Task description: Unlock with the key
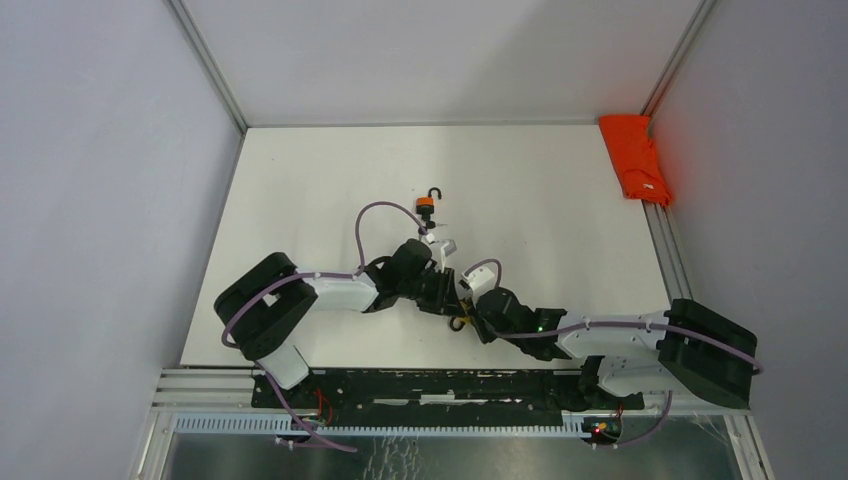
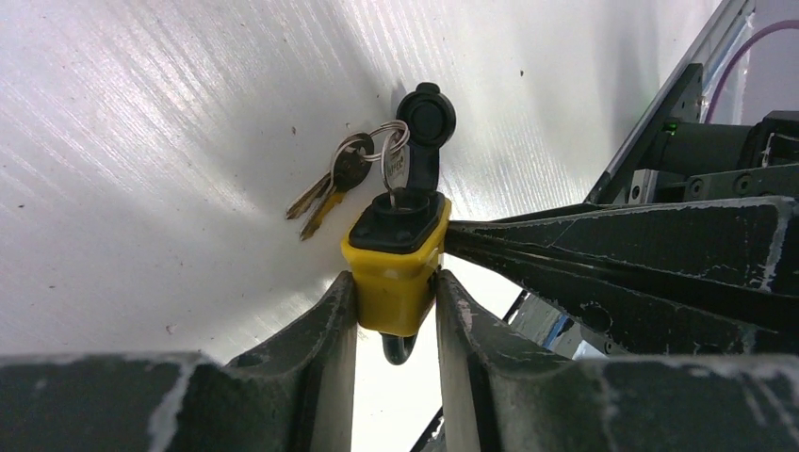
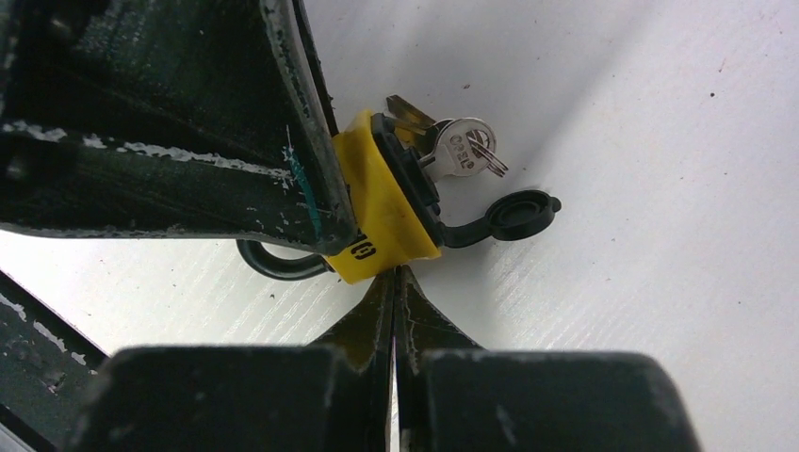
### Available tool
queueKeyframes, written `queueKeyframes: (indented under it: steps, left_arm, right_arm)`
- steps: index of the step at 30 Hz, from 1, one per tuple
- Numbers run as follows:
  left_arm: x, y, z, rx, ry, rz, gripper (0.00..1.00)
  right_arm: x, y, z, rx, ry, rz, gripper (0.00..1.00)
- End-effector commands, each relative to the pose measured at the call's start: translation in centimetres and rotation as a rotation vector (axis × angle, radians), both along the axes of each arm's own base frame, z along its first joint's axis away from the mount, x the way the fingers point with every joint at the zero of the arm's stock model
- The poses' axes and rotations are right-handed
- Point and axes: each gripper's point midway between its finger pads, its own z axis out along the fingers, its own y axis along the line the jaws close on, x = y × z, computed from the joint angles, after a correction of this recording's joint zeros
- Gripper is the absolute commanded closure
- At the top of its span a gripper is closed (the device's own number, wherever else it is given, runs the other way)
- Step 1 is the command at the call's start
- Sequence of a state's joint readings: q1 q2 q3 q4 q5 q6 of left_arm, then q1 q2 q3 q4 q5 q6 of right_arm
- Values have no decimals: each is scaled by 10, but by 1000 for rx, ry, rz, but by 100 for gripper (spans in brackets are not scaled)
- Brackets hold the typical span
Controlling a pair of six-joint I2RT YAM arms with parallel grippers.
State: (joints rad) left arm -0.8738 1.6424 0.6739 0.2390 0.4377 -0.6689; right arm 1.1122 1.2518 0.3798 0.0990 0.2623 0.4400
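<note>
A: Left wrist view: left gripper point(image 2: 396, 306) jaws pinch the yellow padlock point(image 2: 394, 259) by its sides.
B: Key?
A: Key point(image 2: 396, 177) seated in keyhole, spare keys point(image 2: 330, 188) on its ring; black cap point(image 2: 426, 118) flipped open.
B: Right gripper point(image 3: 394, 282)?
A: Jaws pressed together, tips touching the padlock's side. Padlock is at the near side of the table point(image 1: 560, 200), between both arms.

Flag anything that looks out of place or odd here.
An orange cloth lies crumpled in the far right corner, unrelated to the task. A second, orange padlock lies farther back, its shackle seemingly open. The right end effector is shut on nothing, tips against the yellow padlock, not the key.
</note>
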Motion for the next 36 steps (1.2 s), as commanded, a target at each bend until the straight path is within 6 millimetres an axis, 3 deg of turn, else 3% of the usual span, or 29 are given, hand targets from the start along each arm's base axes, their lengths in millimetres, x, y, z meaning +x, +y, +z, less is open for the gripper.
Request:
queueKeyframes:
  steps: [1, 7, 12, 17, 23, 28, 36]
  left_arm:
    - [-93, -63, 94, -387, 117, -395, 60]
    - [-103, -68, 96, -402, 127, -440, 59]
    - [-114, -72, 88, -419, 188, -472, 73]
    - [-120, -71, 73, -381, 230, -474, 72]
    - [-99, -57, 41, -102, 114, -413, 71]
    - [-77, -45, 48, 41, -9, -363, 65]
    - [-72, -40, 35, 143, -61, -308, 61]
  right_arm:
    - [-3, 55, 34, 266, -2, 85, 100]
    - [-4, 58, 37, 282, -4, 97, 100]
    - [-4, 59, 39, 284, -6, 100, 100]
    - [-3, 56, 40, 286, -13, 93, 100]
    - [-5, 54, 44, 298, -14, 92, 100]
    - [-6, 54, 49, 314, -18, 95, 100]
    - [-8, 54, 52, 334, -16, 101, 100]
